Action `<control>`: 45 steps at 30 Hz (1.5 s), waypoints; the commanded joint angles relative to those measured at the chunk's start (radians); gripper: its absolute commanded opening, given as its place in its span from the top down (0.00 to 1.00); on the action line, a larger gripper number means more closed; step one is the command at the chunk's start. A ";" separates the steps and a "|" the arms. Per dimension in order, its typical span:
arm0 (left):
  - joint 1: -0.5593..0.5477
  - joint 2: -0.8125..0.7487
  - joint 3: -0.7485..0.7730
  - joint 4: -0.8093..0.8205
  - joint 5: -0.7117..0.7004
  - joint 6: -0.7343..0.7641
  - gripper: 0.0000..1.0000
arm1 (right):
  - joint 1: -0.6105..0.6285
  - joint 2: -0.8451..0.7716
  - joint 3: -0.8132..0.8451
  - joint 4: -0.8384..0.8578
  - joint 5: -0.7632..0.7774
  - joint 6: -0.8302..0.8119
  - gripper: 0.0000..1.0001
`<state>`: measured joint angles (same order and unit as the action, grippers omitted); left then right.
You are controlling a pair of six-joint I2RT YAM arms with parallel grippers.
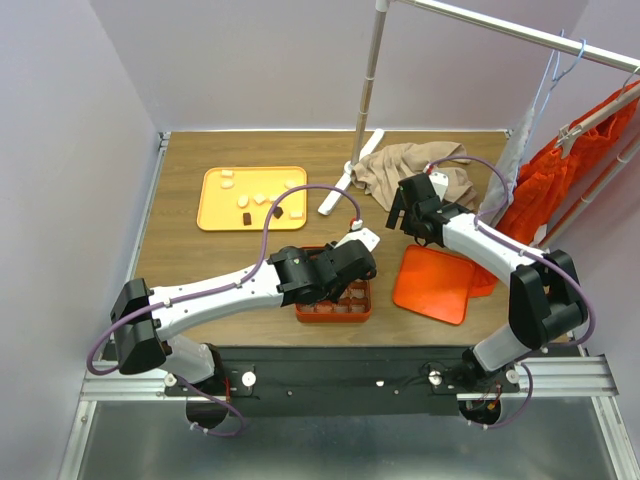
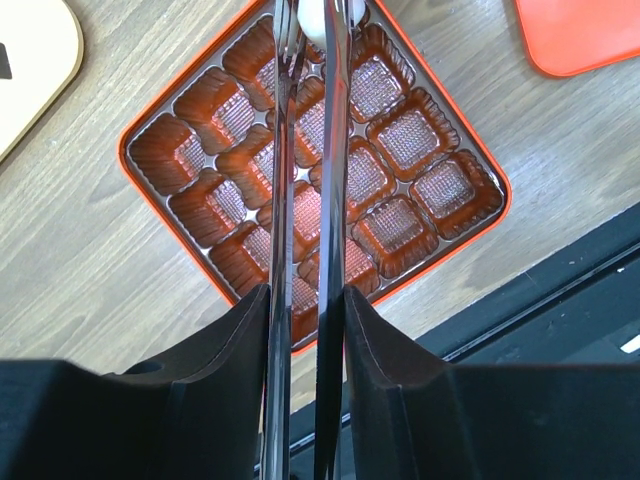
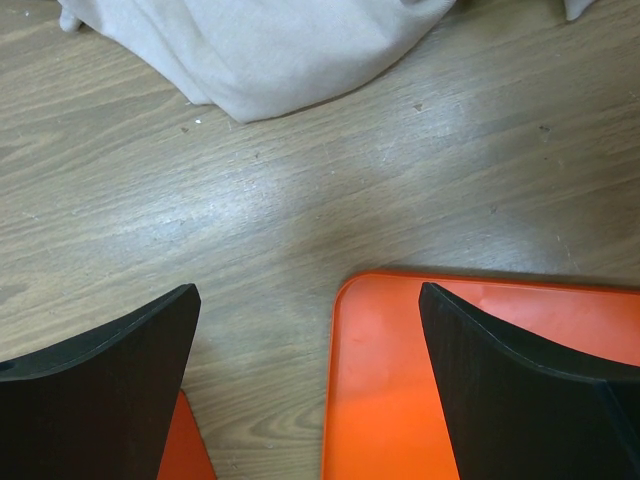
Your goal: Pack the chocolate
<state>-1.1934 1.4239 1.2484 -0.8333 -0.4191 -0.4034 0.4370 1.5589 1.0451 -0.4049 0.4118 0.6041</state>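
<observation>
Wood table (image 1: 180,250): L gripper (image 2: 307,305) clamps tweezers (image 2: 335,150) pinching 1 white chocolate (image 2: 312,18) over gridded box (image 2: 405,135); R gripper (image 3: 308,300) wide open, empty.

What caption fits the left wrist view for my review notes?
The left end effector pinches a cream-white chocolate with tweezers over the orange gridded box, its visible cells empty, on the wooden table.

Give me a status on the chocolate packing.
Done: nothing yet; every cell of the box in view looks empty. In hand: the left gripper clamps tweezers pinching one white chocolate above the box. Left: several loose pieces on the yellow tray, then presumably the orange lid, lying by the open right gripper.
</observation>
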 commanded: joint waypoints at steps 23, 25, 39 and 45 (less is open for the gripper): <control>-0.006 -0.017 0.006 -0.007 -0.032 -0.002 0.53 | -0.003 0.018 0.021 0.002 -0.005 0.011 0.00; -0.006 -0.020 0.019 -0.015 -0.043 -0.008 0.54 | -0.004 0.018 0.021 0.003 -0.007 0.011 0.00; 0.171 -0.138 0.056 -0.043 -0.164 -0.060 0.60 | -0.004 0.015 0.016 0.005 -0.004 0.011 0.00; 0.394 -0.114 0.025 0.000 -0.150 -0.038 0.64 | -0.003 0.016 0.018 0.009 -0.011 0.011 0.00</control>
<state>-0.9005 1.2980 1.2964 -0.8635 -0.5369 -0.4431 0.4370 1.5600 1.0451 -0.4046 0.4095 0.6052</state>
